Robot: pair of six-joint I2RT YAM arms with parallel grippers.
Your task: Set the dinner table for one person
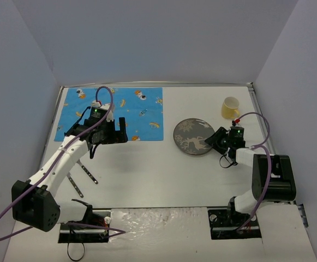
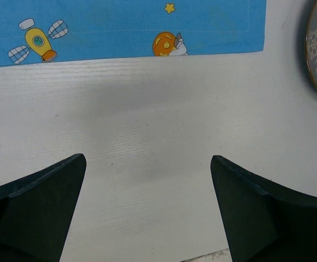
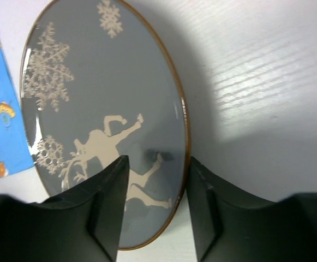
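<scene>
The white dinner table (image 1: 147, 180) carries a grey plate (image 1: 193, 136) with a pale reindeer and snowflake print, right of centre. My right gripper (image 1: 217, 140) is at the plate's right rim. In the right wrist view it (image 3: 155, 164) is open, with one finger over the plate (image 3: 103, 82) and the other just outside the rim. My left gripper (image 1: 118, 131) is open and empty above bare table (image 2: 147, 109), just in front of the blue mat's front edge. A yellow cup (image 1: 230, 107) stands at the back right.
A blue cartoon-print mat (image 1: 114, 109) lies at the back left and also shows in the left wrist view (image 2: 120, 22). Two metal utensils (image 1: 87, 172) lie near the left arm. Grey walls enclose the table on three sides.
</scene>
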